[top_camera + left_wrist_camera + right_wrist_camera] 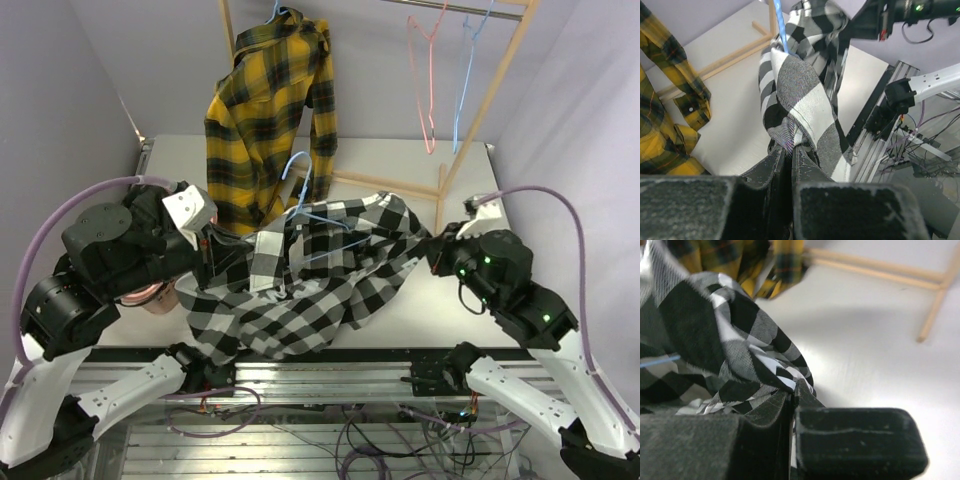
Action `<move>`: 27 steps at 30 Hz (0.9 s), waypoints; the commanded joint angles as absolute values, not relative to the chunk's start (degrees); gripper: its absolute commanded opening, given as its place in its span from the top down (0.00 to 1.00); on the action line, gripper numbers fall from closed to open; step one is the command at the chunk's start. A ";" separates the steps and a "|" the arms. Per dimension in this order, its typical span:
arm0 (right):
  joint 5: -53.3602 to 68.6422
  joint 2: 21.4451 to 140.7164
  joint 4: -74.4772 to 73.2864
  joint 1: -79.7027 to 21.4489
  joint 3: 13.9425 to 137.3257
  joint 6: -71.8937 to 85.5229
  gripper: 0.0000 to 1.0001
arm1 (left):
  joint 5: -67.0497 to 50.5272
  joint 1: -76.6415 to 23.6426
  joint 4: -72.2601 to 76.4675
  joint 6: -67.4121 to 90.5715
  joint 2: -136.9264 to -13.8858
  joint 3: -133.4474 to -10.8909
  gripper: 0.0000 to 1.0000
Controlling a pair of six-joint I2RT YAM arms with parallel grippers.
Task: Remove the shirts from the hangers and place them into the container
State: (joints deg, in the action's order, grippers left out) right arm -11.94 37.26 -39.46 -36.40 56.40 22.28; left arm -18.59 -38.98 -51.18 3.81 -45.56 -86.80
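The black-and-white checked shirt (320, 270) hangs stretched above the table between my two grippers. A light blue hanger (303, 190) is still inside it, its hook poking up. My left gripper (790, 147) is shut on a bunched fold of the checked shirt (800, 95), with the blue hanger (780, 25) beyond it. My right gripper (794, 390) is shut on the shirt's other end (730, 340). The yellow-and-black plaid shirt (270, 110) hangs on the rack at the back. A little of the salmon-pink container (152, 295) shows under my left arm.
The light wooden rack frame (480, 110) stands at the back, its foot bars (390, 183) on the table. An empty pink hanger (425, 85) and an empty blue hanger (466, 80) hang from its rod. The table's near edge (330, 352) runs below the checked shirt.
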 commanded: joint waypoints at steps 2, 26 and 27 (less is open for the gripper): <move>-29.85 35.54 -42.96 -36.28 61.58 22.27 1.00 | -20.82 -38.83 -48.00 3.34 -43.95 -86.66 0.93; -0.49 44.76 -43.78 -36.21 77.47 12.44 0.56 | -30.68 -38.80 -44.61 5.14 -40.49 -83.33 0.93; 1.20 43.87 -45.05 -36.28 78.18 11.86 0.56 | -31.59 -38.83 -43.93 5.01 -40.71 -82.53 0.93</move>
State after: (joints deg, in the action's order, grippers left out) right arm -8.78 46.46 -37.71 -36.45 74.81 15.64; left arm -28.82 -38.98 -48.88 4.97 -40.23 -84.62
